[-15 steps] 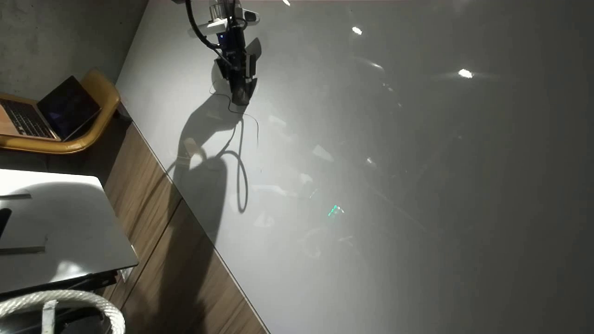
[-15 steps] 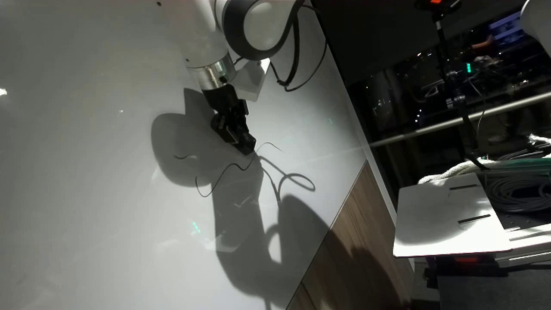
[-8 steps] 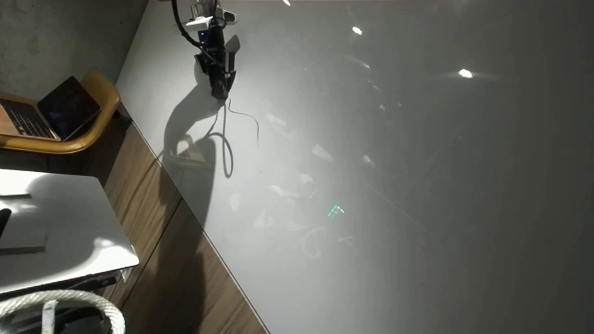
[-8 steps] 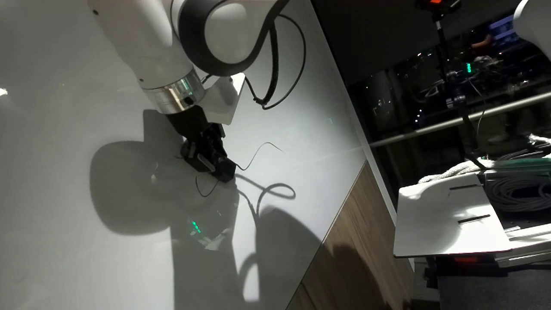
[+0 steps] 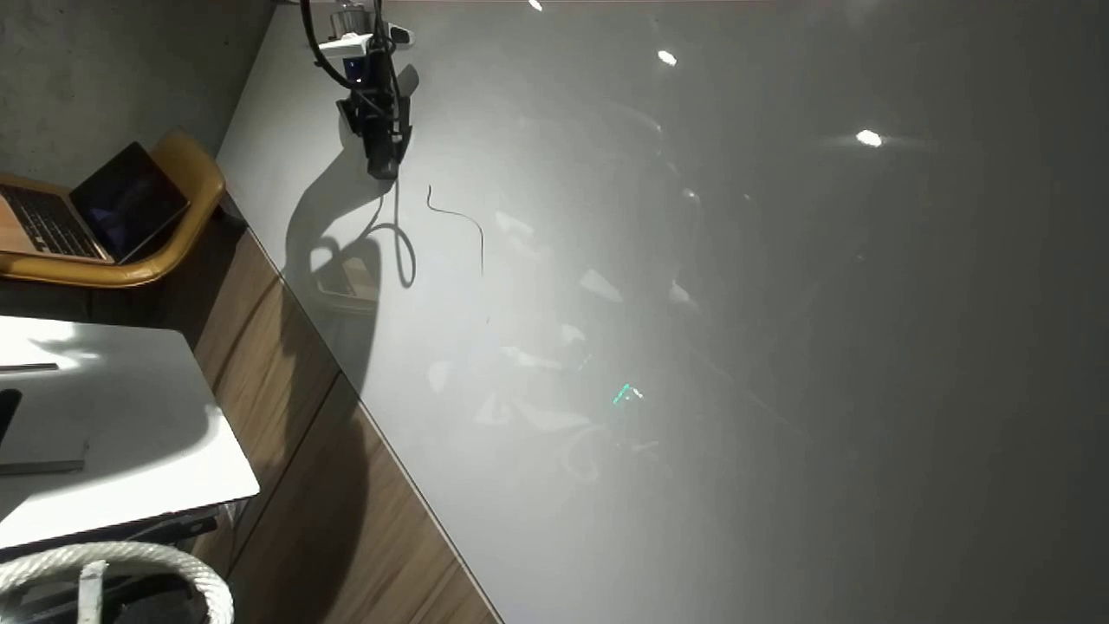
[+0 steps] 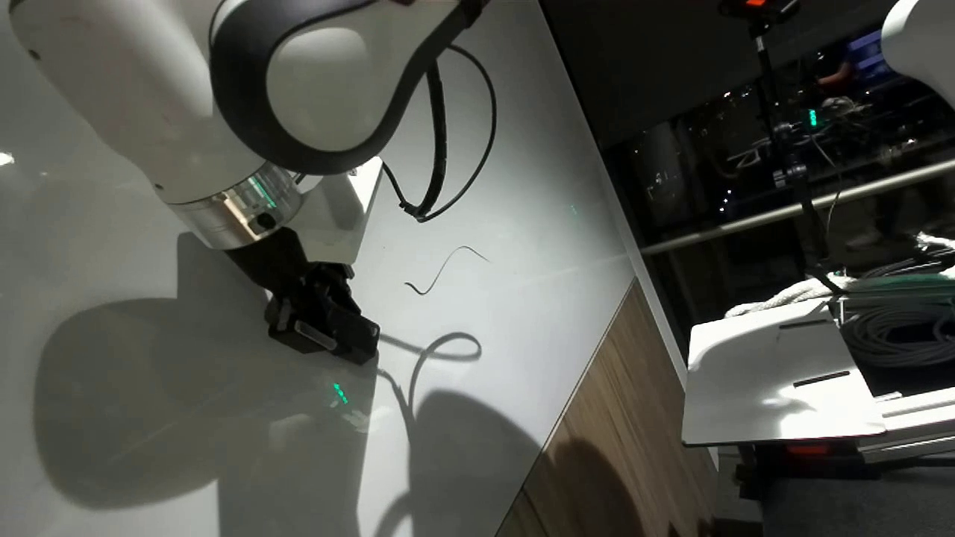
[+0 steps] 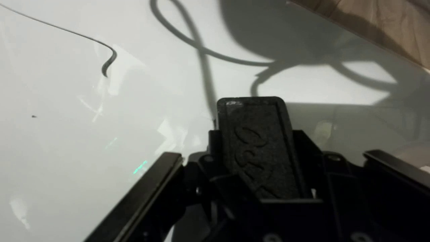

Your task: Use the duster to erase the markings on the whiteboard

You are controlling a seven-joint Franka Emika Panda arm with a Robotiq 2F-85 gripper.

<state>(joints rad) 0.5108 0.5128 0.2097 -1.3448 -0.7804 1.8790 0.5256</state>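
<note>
The whiteboard (image 5: 693, 485) is a large glossy panel filling much of both exterior views (image 6: 477, 321). My gripper (image 7: 258, 144) is shut on the duster (image 7: 258, 127), a dark-grey oblong block whose end juts past the fingers. In both exterior views the gripper (image 5: 381, 139) (image 6: 332, 321) holds the duster (image 5: 381, 169) (image 6: 357, 339) low at the board; contact is not clearly visible. The markings show as a thin dark curved line (image 5: 455, 212) (image 6: 448, 262), apart from the duster; it shows at upper left in the wrist view (image 7: 109, 62). Any line behind the gripper is hidden.
Wood panelling (image 5: 407, 529) runs along the board's edge. A small white tabletop (image 6: 776, 380) stands beyond it, with rope (image 6: 791, 294) near it. A laptop (image 5: 130, 204) sits on a tan chair (image 5: 186, 173). A black cable (image 6: 489, 127) loops from the arm.
The gripper and duster have moved left across the board in both exterior views. The line is shorter: the stretch next to the duster no longer shows. The arm's shadow moved too.
</note>
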